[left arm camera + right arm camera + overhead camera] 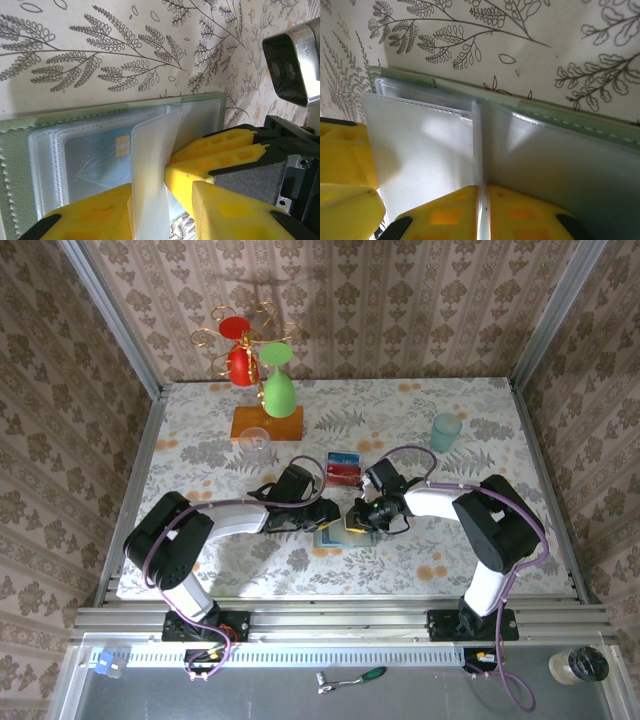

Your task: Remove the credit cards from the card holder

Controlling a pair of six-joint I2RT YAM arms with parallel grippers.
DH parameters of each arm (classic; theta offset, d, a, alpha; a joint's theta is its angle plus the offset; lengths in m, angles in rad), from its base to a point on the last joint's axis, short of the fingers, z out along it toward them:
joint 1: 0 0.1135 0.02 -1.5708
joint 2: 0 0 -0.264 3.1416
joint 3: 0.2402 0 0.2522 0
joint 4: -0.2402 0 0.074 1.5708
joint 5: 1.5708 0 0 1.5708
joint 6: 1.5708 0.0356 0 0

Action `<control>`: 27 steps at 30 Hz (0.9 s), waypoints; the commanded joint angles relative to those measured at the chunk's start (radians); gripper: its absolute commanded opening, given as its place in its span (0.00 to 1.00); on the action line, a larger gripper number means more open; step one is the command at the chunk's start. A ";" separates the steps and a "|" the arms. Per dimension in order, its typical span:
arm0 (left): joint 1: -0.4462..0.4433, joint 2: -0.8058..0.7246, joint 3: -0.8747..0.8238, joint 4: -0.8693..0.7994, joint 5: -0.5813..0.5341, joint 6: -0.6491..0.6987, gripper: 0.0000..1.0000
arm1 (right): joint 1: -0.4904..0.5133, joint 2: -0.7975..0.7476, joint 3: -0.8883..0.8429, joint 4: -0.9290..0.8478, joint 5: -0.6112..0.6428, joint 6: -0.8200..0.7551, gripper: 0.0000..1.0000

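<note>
text: the print on the loose red and blue plastic credit cards [343, 469] is too small to read in the top view. The print on the pale blue card with a gold chip [122, 145], behind plastic in the left wrist view, can't be made out.
holder axis: the pale sage-green bifold card holder [329, 537] lies open and flat, inner side up. In the top view its long axis runs about 3 to 9 o'clock. I can't tell the spine direction from there.
holder location: on the white table with grey fern print [200, 455], near its front edge, between the two gripper tips. The loose cards lie flat and apart from it at its 12 o'clock.
holder look: a stitched green border [15, 165] frames a stack of clear pockets. One clear plastic sleeve leaf [152, 170] stands up off the stack. The green edge [570, 118] also shows behind the pockets in the right wrist view.
chip card: sits inside a flat pocket, at 9 o'clock of the raised leaf.
left gripper [318, 525]: its yellow fingers are apart [160, 200] and straddle the raised leaf. One finger is against the leaf.
right gripper [353, 523]: its yellow fingers are slightly apart and opening, at the fold of the raised leaf.
other: a translucent teal cup [446, 430] stands upright at 2 o'clock of the holder, well apart.
</note>
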 commanded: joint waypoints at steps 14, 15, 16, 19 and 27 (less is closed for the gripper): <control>-0.051 0.069 0.142 -0.025 0.051 -0.003 0.34 | -0.075 -0.268 0.003 -0.300 0.224 -0.068 0.24; -0.055 0.080 0.152 -0.024 0.052 -0.004 0.34 | -0.079 -0.280 0.001 -0.311 0.231 -0.074 0.24; -0.060 0.092 0.165 -0.022 0.054 -0.004 0.34 | -0.085 -0.290 0.000 -0.322 0.240 -0.079 0.25; -0.070 0.132 0.189 -0.015 0.062 -0.008 0.35 | -0.095 -0.315 -0.007 -0.341 0.251 -0.085 0.25; -0.086 0.230 0.212 0.062 0.088 -0.057 0.39 | -0.108 -0.353 -0.013 -0.372 0.256 -0.096 0.29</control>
